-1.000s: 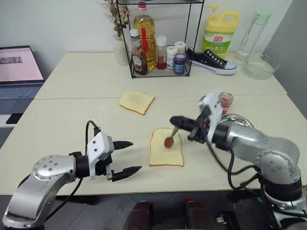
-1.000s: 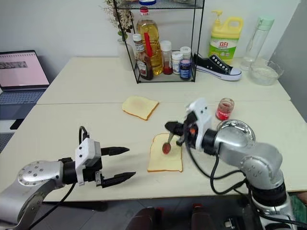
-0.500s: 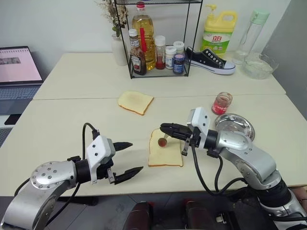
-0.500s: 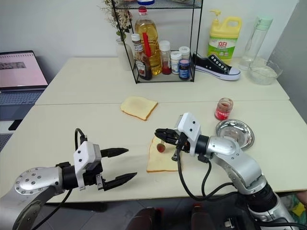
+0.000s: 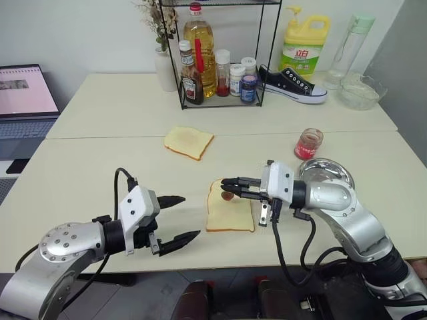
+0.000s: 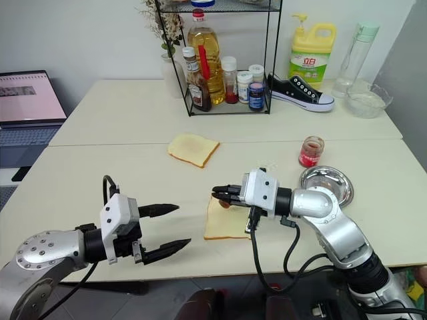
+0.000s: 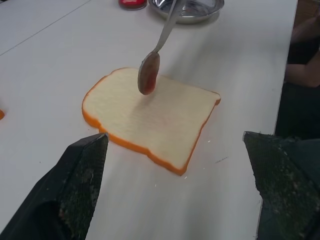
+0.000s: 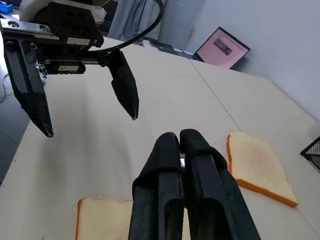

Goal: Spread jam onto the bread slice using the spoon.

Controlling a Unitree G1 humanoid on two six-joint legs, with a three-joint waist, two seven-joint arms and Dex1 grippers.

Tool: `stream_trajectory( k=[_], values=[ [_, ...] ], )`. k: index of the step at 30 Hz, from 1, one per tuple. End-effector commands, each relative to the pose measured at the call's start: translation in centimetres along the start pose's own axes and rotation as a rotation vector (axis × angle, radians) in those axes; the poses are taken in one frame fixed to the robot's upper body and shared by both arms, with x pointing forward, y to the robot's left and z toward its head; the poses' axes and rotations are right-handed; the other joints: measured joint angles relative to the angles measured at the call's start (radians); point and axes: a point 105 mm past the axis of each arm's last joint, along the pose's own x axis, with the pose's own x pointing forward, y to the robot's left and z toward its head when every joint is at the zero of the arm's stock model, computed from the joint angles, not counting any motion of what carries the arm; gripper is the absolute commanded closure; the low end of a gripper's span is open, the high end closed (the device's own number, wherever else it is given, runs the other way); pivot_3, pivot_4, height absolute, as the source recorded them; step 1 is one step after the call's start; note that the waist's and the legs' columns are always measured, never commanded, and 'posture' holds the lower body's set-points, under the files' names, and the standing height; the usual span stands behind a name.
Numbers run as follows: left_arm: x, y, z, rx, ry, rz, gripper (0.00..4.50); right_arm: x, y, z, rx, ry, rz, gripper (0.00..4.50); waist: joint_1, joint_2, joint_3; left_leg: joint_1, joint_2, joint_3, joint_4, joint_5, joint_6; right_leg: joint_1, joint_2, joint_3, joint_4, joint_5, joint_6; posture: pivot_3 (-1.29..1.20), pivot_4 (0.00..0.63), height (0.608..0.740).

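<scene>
Right hand [image 5: 228,188] is pinching its fingers together on the spoon [image 7: 154,62], holding the bowl just above the bread slice [image 5: 230,212] near its rounded top edge. Red jam [image 7: 148,86] is clinging to the spoon's bowl. Lying flat on the counter [image 5: 87,170], the bread slice is sitting just below that hand. Left hand [image 5: 180,217] is hovering near the bread slice's left side, fingers spread apart, gripping nothing.

bare table [image 5: 93,167] left of bread slice [image 5: 230,215], steel dish [image 5: 327,175] crowding right
</scene>
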Motion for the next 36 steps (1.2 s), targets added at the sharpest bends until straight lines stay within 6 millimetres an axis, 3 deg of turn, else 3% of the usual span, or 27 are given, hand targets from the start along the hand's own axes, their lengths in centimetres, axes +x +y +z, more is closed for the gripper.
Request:
stream_trajectory(
  k=[1,9,21,28,36],
  values=[
    [-0.2,0.1,0.3,0.028,0.001,0.000,0.00,-0.2,0.3,1.2,-0.129,-0.052,0.014,4.47,0.000,0.000,0.000,0.000,0.000,0.000,0.000,0.000,0.000,0.000,0.000,0.000,0.000,0.000,0.000,0.00,0.150,0.740],
    [-0.5,0.2,0.0,0.034,0.012,-0.011,0.00,-1.2,2.2,0.4,-0.285,-0.099,0.076,4.47,0.001,0.000,0.000,0.000,0.000,0.000,0.000,0.000,0.000,0.000,0.000,0.000,0.000,0.000,0.000,0.00,0.150,0.740],
    [-0.4,0.6,-0.7,0.039,0.008,-0.005,0.00,-3.2,3.2,0.2,-0.539,-0.233,0.093,4.47,0.001,0.000,0.000,0.001,0.000,0.000,0.000,0.000,0.000,0.001,0.000,0.000,0.000,0.000,0.000,0.00,0.150,0.740],
    [0.0,0.8,-0.7,0.047,-0.006,-0.002,0.00,-3.8,2.3,-1.4,-0.661,-0.243,0.046,4.47,0.000,0.000,0.000,0.002,0.000,0.001,0.000,0.000,0.000,0.002,0.001,0.000,0.000,0.000,0.000,0.00,0.150,0.740],
    [0.4,0.7,-0.2,0.057,-0.012,-0.008,0.00,-4.0,2.1,-1.0,-0.672,-0.290,0.033,4.47,0.002,0.000,0.000,0.002,0.000,0.001,0.000,0.000,0.000,0.002,0.001,0.000,0.000,0.000,0.000,0.00,0.150,0.740]
  ],
)
